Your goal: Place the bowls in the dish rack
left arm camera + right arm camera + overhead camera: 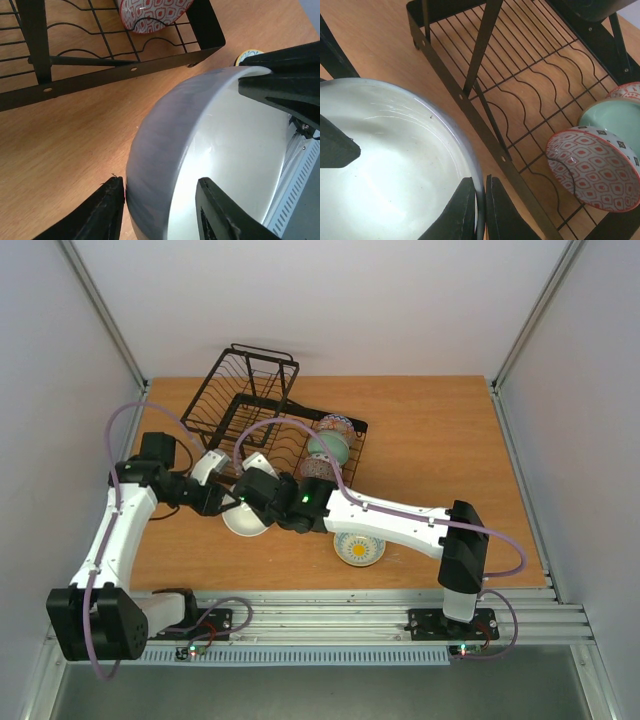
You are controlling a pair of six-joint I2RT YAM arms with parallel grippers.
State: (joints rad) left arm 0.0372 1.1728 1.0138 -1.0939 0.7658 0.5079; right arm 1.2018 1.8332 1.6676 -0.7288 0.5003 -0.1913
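The white bowl (244, 523) sits left of centre in the top view, tilted up on its side just in front of the near edge of the dish rack (100, 80), over the wooden table (440, 440). I cannot tell whether its base touches the wood.

The right gripper (479, 182) is clamped on the bowl's thin rim at the bottom of its wrist view, with one finger inside and one outside. The left gripper (160, 185) straddles the opposite wall, one finger against the outer curve and one lying in the hollow. Whether it is pressing I cannot tell.

The bowl looks like glazed ceramic, so probably stiff, fairly heavy for its size, glossy and slippery under hard fingers, and likely to chip if it knocks the wire. The rim is the only thin part a narrow jaw can span, so a pinch across the wall seems the sensible hold, with the bowl kept from swinging about that one point.

A red-patterned bowl (592, 172) and a green bowl (612, 117) already stand on edge in the rack at the right of the right wrist view. A blue bowl with a yellow centre (360, 550) lies on the table at lower centre of the top view.

No brand, label or readable writing shows on anything
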